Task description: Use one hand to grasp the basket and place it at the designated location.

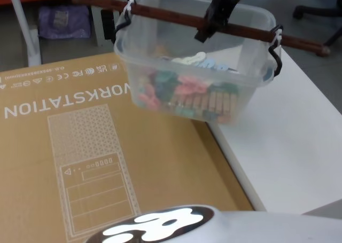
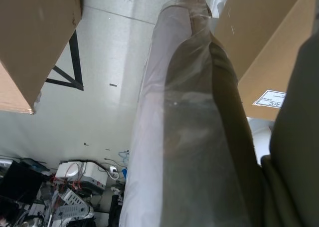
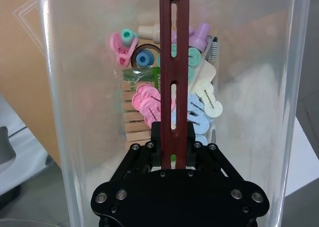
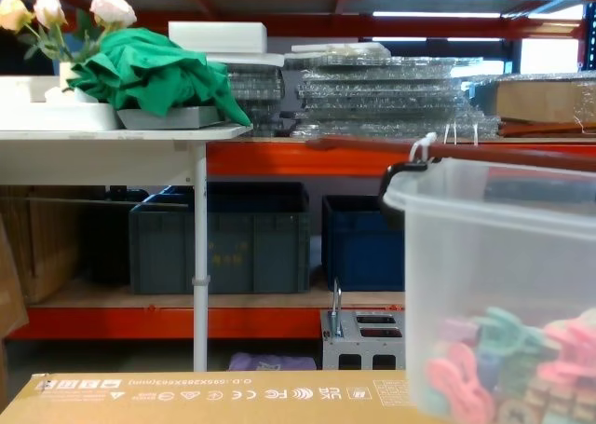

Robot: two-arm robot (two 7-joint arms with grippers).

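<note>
Translucent plastic basket [image 1: 125, 56] is above the line where the brown cardboard box [image 1: 107, 163] meets the white table [image 1: 288, 141]; I cannot tell whether it touches them. Inside it lie pastel and wooden clothes pegs [image 3: 149, 105]. Across its top runs a reddish-brown slotted bar [image 1: 160, 14], joined at both ends to black wire handles [image 1: 276, 51]. The right gripper [image 3: 174, 134] reaches in from above, its fingers clamped on the middle of this bar.
</note>
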